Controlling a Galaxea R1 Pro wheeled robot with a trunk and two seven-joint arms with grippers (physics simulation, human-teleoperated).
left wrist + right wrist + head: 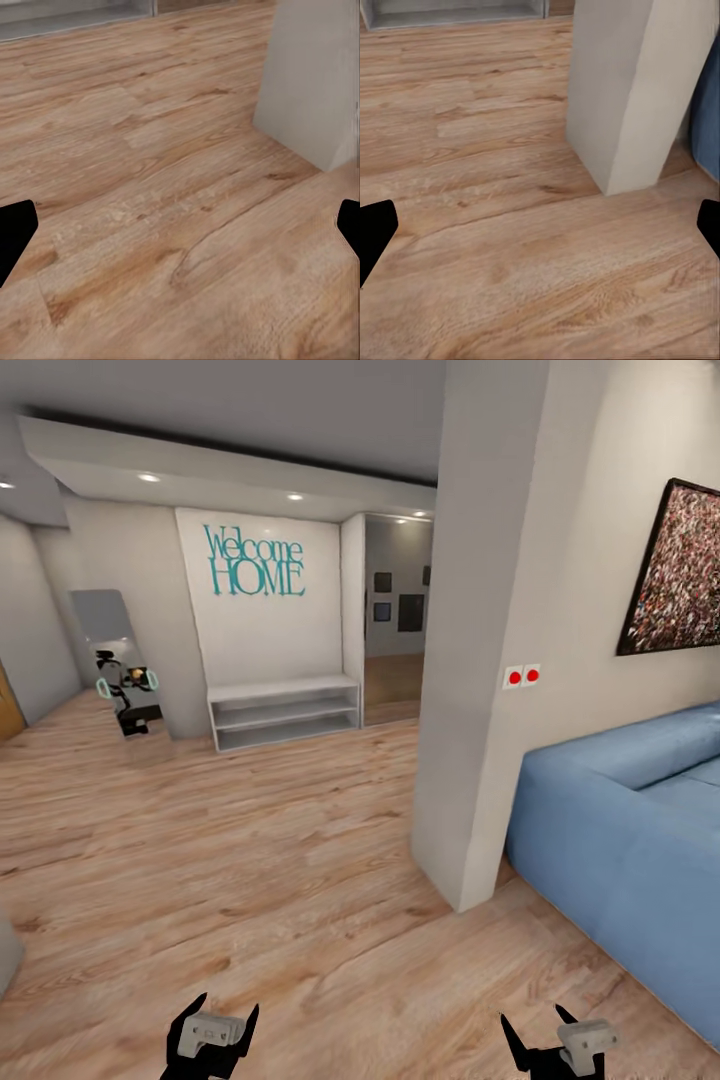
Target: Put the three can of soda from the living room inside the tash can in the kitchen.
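Note:
The three soda cans and the trash can are out of view. I stand on a wood floor beside the living room's blue sofa [630, 830]. Low in the head view, my left gripper [228, 1010] is open with nothing between its fingers. My right gripper [535, 1022] is open and empty too. Both hang above bare floor. In the left wrist view the black fingertips [15, 232] sit wide apart over the planks. The right wrist view shows its fingertips [375, 232] spread the same way.
A white wall pillar [490, 660] stands close ahead to the right, with the sofa just behind it. Across the wood floor [250, 840] are a low white shelf bench [285, 712], a leaning mirror [115, 660] and a tall mirrored panel.

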